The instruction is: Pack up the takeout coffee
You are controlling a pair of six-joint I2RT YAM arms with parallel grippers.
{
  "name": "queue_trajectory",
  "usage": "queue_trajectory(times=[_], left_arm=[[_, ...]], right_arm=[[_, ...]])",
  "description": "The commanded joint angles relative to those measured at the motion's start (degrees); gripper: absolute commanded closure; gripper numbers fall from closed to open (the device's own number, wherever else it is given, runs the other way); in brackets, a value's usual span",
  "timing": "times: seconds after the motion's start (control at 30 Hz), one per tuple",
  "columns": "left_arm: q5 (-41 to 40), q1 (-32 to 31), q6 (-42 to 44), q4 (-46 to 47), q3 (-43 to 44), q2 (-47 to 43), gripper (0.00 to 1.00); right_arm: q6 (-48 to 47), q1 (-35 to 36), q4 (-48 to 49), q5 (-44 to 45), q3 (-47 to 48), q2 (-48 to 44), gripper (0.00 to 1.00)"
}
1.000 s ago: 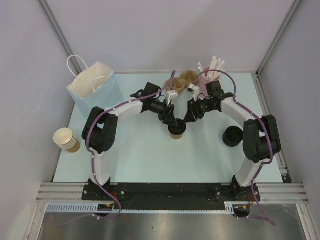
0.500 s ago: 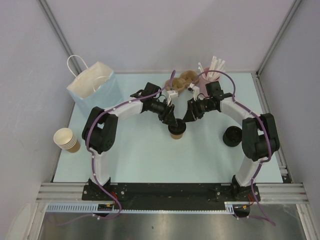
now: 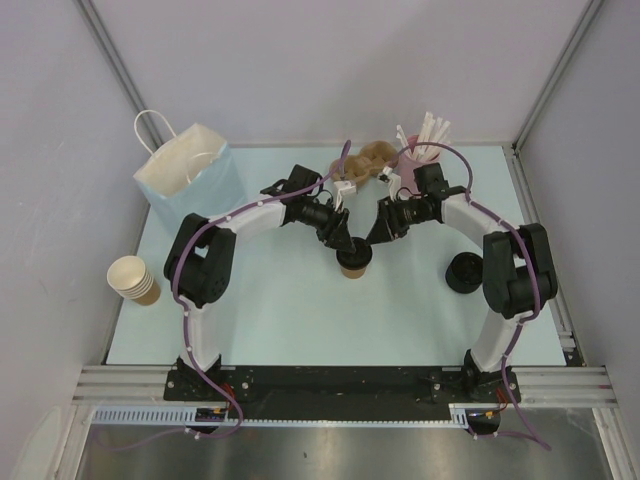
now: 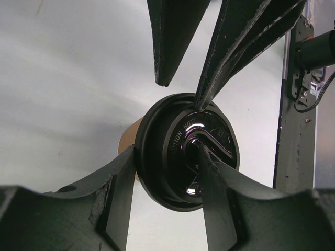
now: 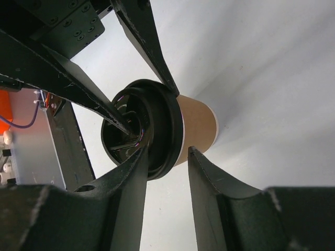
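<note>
The takeout coffee (image 3: 354,263), a tan paper cup with a black lid, stands upright mid-table. My left gripper (image 3: 343,244) reaches it from the upper left. In the left wrist view it (image 4: 167,157) is shut on the lid (image 4: 172,130), one finger against the rim's outside and the other pressed on the lid's top. My right gripper (image 3: 372,240) comes from the upper right. In the right wrist view it (image 5: 168,147) straddles the lid's edge (image 5: 170,128). One finger rests on the lid's top, and the other stands just off the brown cup wall (image 5: 196,123).
A white and pale blue paper bag (image 3: 187,170) stands open at the back left. Lidless tan cups (image 3: 133,278) are stacked at the left edge. A pink cup of straws (image 3: 420,150) and a brown cup carrier sit at the back. Black lids (image 3: 465,272) lie at the right.
My right gripper's jaws have narrowed a little around the lid's edge. The left gripper and the cup have stayed where they were.
</note>
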Motion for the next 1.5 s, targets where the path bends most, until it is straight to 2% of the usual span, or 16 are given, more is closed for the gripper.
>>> queue_trajectory(times=[0.0, 0.23, 0.6, 1.47], left_arm=[[-10.92, -0.63, 4.67, -4.67, -2.04, 4.33, 0.48], [-10.83, -0.63, 4.58, -4.76, -2.04, 4.33, 0.48], [-11.26, -0.63, 4.58, -5.02, -2.04, 4.15, 0.48], [-15.31, -0.72, 5.64, -5.55, -1.95, 4.51, 0.51]], right_arm=[[0.63, -1.1, 1.18, -0.93, 0.16, 0.41, 0.6], [1.68, -2.42, 1.27, -2.87, 0.16, 1.11, 0.6], [1.42, -0.75, 1.27, -0.68, 0.24, 1.64, 0.6], [0.28, 2.68, -0.57, 19.27, 0.24, 6.91, 0.65]])
